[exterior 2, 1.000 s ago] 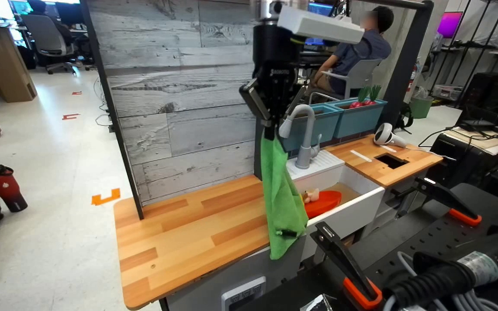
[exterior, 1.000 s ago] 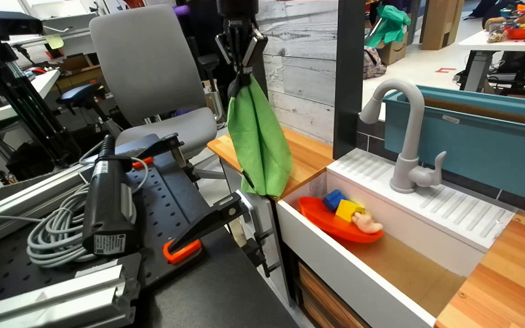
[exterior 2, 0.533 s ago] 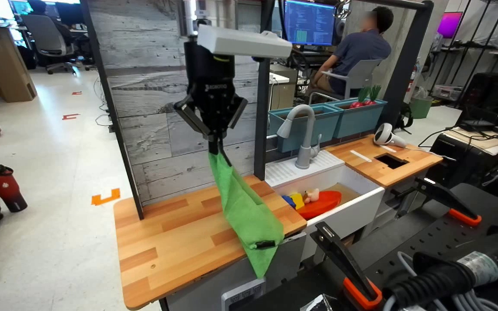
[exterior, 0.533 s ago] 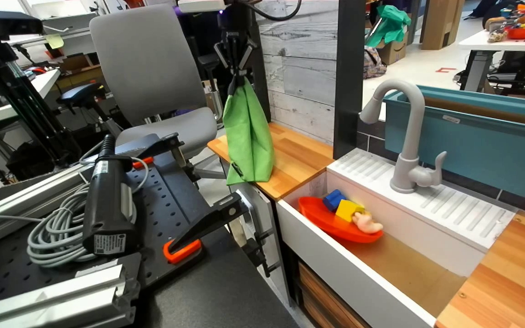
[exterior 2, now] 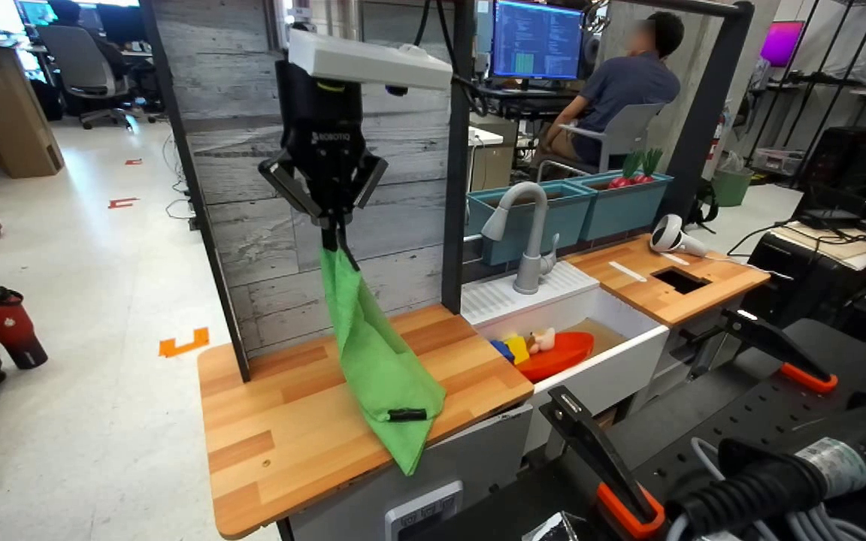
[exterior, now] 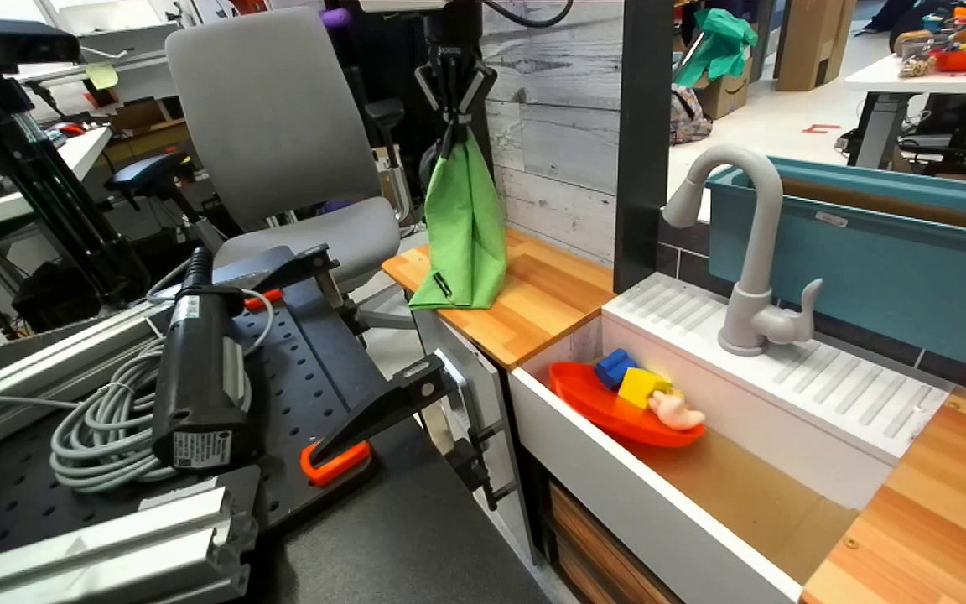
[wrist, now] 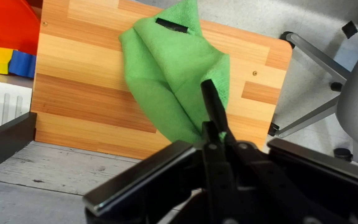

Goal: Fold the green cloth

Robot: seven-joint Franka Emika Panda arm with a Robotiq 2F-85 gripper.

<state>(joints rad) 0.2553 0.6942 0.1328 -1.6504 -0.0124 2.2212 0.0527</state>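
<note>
Cloth [exterior 2: 380, 357], bright green and loosely creased, hangs by its upper end from a black Robotiq gripper [exterior 2: 334, 234], pinched together on the fabric, presumably so it will not slip. A lower corner, marked by a black strip [exterior 2: 407, 415], reaches past the front edge of the butcher-block countertop [exterior 2: 275, 398]; it is unclear whether the cloth's underside touches the wood. Holding it by one end lets its weight draw it out long, likely so it can be laid down flat before being doubled over. The countertop probably serves because it gives a level surface beside, not inside, the white sink [exterior: 642, 507], where an orange-red boat-shaped dish [exterior: 605, 411] lies. No finished fold shows, so most of the folding seems yet to come
</note>
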